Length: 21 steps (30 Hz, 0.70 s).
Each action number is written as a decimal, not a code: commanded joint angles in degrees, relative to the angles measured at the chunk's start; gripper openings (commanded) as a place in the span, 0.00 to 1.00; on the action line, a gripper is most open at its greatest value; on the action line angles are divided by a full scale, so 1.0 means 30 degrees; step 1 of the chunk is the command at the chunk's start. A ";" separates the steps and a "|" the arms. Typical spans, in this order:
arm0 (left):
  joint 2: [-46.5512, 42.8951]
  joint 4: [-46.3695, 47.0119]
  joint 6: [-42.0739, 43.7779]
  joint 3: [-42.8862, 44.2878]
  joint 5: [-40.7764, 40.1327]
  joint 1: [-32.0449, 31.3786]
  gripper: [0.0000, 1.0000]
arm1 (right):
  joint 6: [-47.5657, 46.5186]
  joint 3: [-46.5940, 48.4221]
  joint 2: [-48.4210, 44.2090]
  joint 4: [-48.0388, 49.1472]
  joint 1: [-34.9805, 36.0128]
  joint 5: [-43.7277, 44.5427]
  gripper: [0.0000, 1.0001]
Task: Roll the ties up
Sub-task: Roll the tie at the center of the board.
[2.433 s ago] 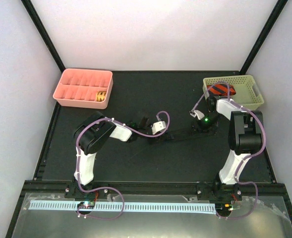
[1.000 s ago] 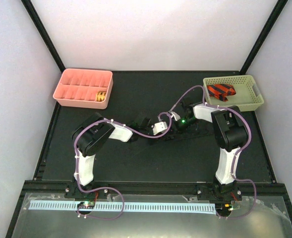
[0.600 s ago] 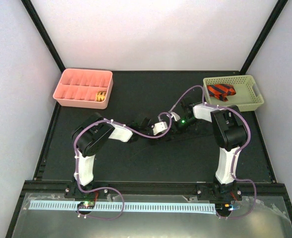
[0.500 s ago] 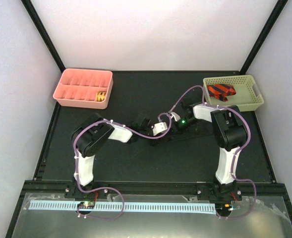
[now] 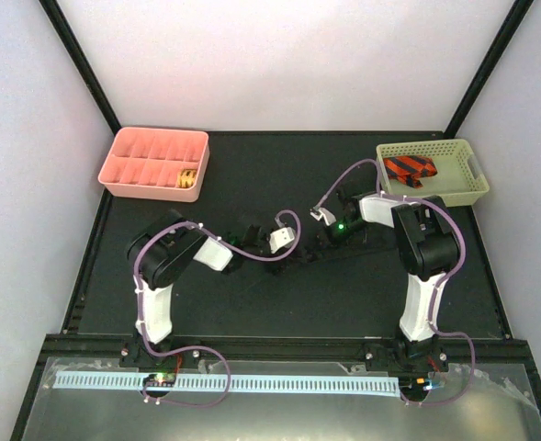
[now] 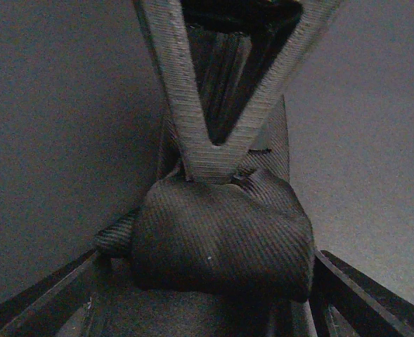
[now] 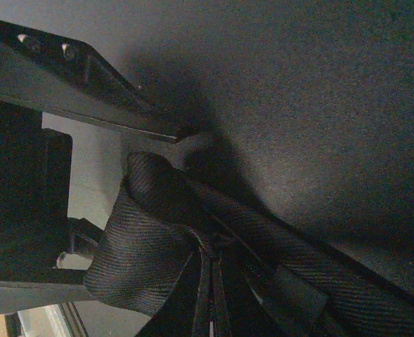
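**A:** Where is the plain black cloth necktie point(image 6: 221, 246) lying?

**B:** It is lying on the black table point(image 5: 252, 303) near the middle, between the white left arm point(image 5: 169, 262) and the white right arm point(image 5: 422, 243). One end is bunching into a loose lump, and a flat strip is running away from it under the right arm's wrist.

**A:** What are the left jaws doing?

**B:** They are standing spread wide. In the left wrist view their dark fingers point(image 6: 45, 309) are showing at the two bottom corners, and the lump is sitting between them. I cannot tell whether either finger is touching the cloth.

**A:** And the right jaws?

**B:** They are pressing together. Their grey fingers point(image 6: 185, 91) are meeting in a V right at the top of the lump and pinching a fold of the black cloth there.

**A:** Where are the other ties sitting?

**B:** The red-and-black diagonally striped necktie point(image 5: 408, 168) is lying inside the pale yellow-green mesh basket point(image 5: 440, 195) at the far right of the table. The yellow-orange patterned necktie point(image 5: 188, 177) is sitting as a small coil in the pink plastic divided tray point(image 5: 141, 192) at the far left, in the near row's right-end compartment. Both are resting well apart from the arms.
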 commanded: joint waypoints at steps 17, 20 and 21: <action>0.2408 0.2249 -0.1157 0.1079 0.3316 -0.0253 0.56 | 0.0093 -0.1261 0.0561 0.0490 -0.0465 0.2566 0.02; 0.2663 0.1802 -0.1165 0.1599 0.2972 -0.0495 0.53 | 0.0164 -0.1252 0.0590 0.0545 -0.0462 0.2356 0.02; 0.2702 0.1644 -0.1191 0.1755 0.2887 -0.0542 0.54 | 0.0182 -0.1265 0.0602 0.0580 -0.0476 0.2296 0.02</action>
